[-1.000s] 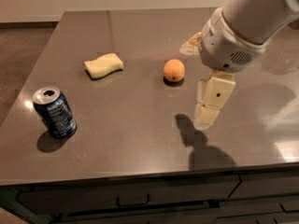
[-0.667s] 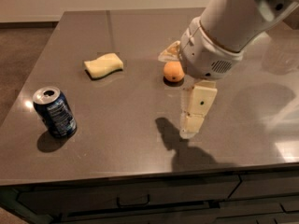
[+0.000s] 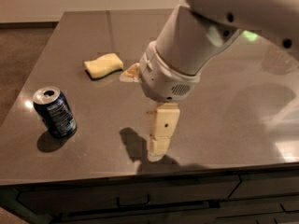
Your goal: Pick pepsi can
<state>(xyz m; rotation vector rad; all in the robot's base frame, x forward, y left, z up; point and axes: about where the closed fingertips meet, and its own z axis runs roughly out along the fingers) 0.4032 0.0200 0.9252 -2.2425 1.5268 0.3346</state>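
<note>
The pepsi can [image 3: 54, 112] is dark blue with a silver top and stands upright near the left front of the grey counter [image 3: 224, 120]. My gripper [image 3: 158, 146] hangs from the large white arm over the front middle of the counter, pointing down. It is well to the right of the can and apart from it. It holds nothing that I can see.
A yellow sponge [image 3: 103, 65] lies behind the can, toward the counter's middle. The arm's white wrist [image 3: 166, 80] covers the area right of the sponge. The counter's front edge and drawer fronts [image 3: 135, 199] run along the bottom. Floor lies to the left.
The arm and gripper have moved left and toward the front edge, closer to the can. The arm now covers the orange. The can and sponge have not moved.
</note>
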